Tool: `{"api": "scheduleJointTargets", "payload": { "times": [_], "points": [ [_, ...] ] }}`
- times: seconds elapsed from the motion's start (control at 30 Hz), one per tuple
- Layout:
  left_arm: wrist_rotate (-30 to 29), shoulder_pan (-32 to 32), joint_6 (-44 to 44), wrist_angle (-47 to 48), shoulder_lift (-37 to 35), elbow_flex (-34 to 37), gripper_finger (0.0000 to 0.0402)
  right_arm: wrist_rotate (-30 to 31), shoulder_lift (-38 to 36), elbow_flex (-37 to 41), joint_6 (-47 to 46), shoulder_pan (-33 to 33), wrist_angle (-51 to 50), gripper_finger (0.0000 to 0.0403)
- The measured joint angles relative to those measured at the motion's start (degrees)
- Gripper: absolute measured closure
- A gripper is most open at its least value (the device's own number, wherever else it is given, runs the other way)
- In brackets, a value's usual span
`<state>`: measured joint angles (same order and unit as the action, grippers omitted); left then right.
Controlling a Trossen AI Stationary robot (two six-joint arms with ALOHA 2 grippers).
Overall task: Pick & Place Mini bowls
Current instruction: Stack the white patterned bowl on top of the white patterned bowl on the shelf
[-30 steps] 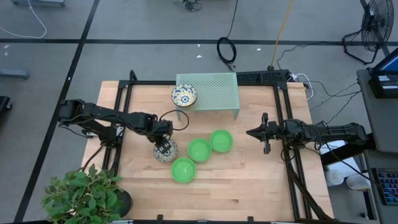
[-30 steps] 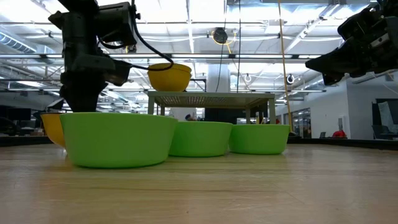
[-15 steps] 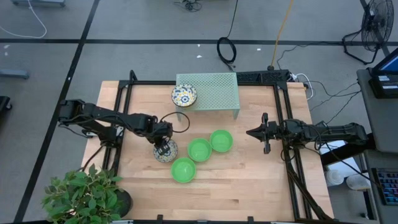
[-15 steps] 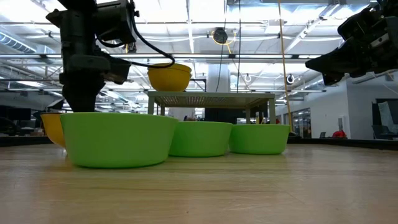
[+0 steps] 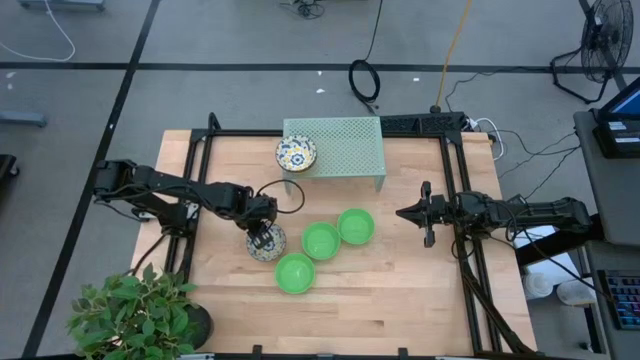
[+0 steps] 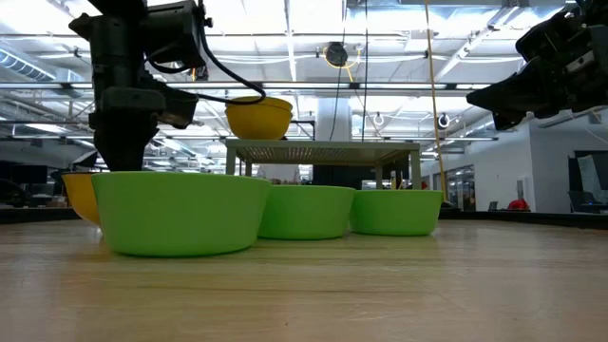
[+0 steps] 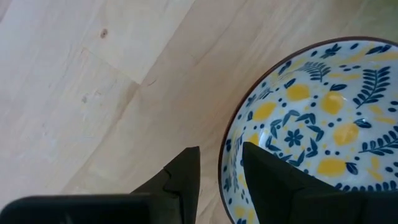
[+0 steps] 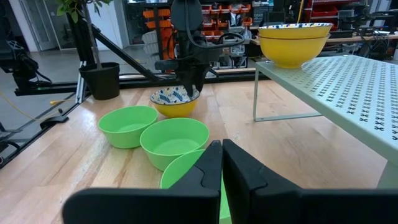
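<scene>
On worktop (image 5: 400,270), L side: left gripper (image 5: 263,238) is down over floral bowl (image 5: 266,243), jaws straddling its rim w/ one finger inside and one outside (left wrist view: rim runs up between the two dark fingers (image 7: 273,180)). Jaws look partly closed around the rim; can't tell whether they actually pinch it, and bowl sits on the wood. Three green bowls (image 5: 321,241) lie in a touching row just beside it, nearest one (image 5: 295,273) close to the floral bowl. Pale green mesh rack (image 5: 345,150) stands at back of worktop w/ stacked floral bowls (image 5: 296,154) on its L corner; right wrist view shows two nested there (image 8: 293,38). Right gripper (image 5: 412,213) waits at R side, well apart from bowls, jaws clenched on nothing. Judgement: step in hand = grasp of floral bowl on worktop, prob. for the rack stack. To do it well: seat fingers deeper on wall before closing so the thin rim can't pivot; close firmly; lift straight up first to clear the nearest green bowl, keep bowl level, then carry to rack and lower centred over the stack. Risk: bowl tilts or slips from a rim-only pinch.
</scene>
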<state>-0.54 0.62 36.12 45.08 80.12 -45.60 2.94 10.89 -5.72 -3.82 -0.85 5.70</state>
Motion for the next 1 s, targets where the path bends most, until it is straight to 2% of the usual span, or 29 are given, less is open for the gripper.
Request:
{"api": "scheduleJointTargets", "payload": {
  "times": [0.9, 1.0],
  "points": [
    [0.0, 0.0, -1.3, -0.1, 0.0, 0.0, 0.0280, 0.0, 0.0, 0.0, 0.0, 0.0, 0.0, 0.0403],
    [0.0, 0.0, -1.4, -0.1, 0.0, 0.0, 0.0291, 0.0, 0.0, 0.0, 0.0, 0.0, 0.0, 0.0403]
  ]
}}
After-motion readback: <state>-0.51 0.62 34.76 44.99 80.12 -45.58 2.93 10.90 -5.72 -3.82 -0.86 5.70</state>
